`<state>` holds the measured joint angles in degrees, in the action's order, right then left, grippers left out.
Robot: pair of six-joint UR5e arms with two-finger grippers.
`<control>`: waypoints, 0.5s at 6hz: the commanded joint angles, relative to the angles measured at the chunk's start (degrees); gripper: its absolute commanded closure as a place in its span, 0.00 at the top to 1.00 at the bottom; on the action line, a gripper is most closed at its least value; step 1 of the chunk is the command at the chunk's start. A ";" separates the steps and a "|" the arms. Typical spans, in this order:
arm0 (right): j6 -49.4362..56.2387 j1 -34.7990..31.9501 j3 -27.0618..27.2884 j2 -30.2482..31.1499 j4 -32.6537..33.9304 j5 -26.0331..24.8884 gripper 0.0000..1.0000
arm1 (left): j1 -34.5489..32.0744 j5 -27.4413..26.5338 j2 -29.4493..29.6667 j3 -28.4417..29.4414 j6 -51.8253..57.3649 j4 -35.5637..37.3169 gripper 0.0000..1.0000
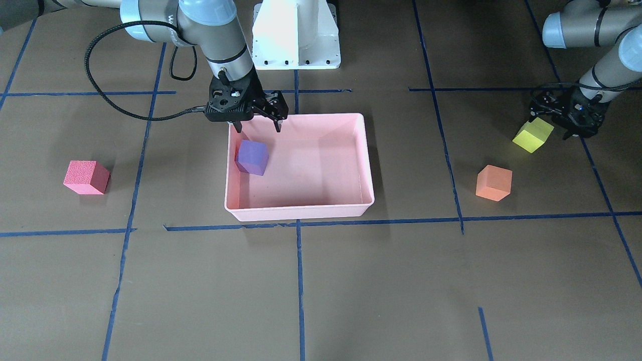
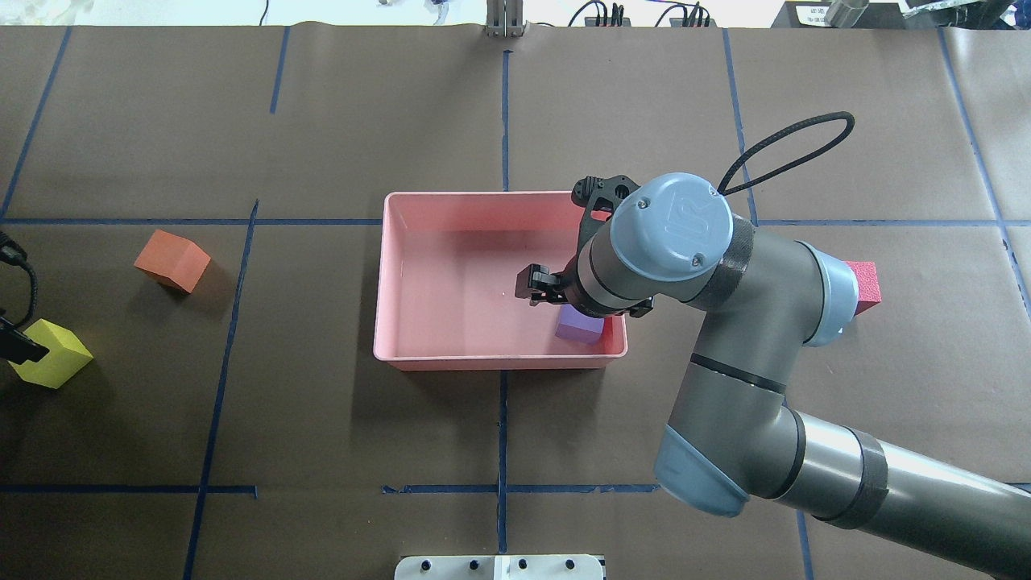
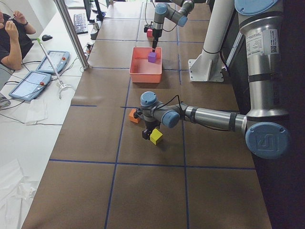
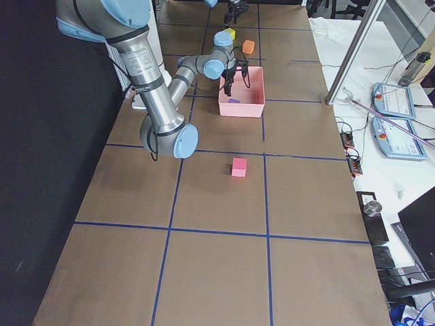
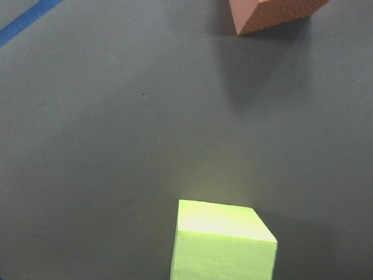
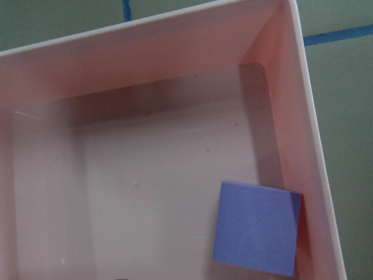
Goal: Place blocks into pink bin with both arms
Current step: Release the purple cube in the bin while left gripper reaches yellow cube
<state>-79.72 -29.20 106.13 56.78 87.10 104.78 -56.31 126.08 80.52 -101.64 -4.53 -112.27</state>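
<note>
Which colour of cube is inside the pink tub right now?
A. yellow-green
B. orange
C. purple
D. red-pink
C: the purple block sits inside the pink bin, close to one corner, as the right wrist view also shows.

1. Bright, even light from above; soft shadows lie under the right gripper's [image 1: 258, 128] jaws inside the pink bin [image 1: 301, 213].
2. Beside the left gripper's [image 1: 551, 123] jaws, the yellow-green cube's [image 5: 224, 239] top face glares, nearly washed out.
3. The right wrist view is slightly soft around the purple cube [image 6: 255, 227].
</note>
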 commanded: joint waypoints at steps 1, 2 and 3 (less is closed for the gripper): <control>0.00 0.02 0.05 0.17 0.00 -0.01 1.00 | 2.24 -0.40 0.34 2.67 -2.92 -4.51 1.00; 0.00 0.02 0.13 0.17 0.00 -0.01 1.00 | 3.91 -0.49 0.25 2.76 -3.20 -4.79 1.00; 0.00 -0.07 0.22 0.08 0.00 0.08 1.00 | 5.06 -0.66 0.25 3.11 -3.12 -4.88 1.00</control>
<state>-79.72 -29.21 106.27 56.92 87.10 104.79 -52.52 125.56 80.78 -98.87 -7.49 -116.84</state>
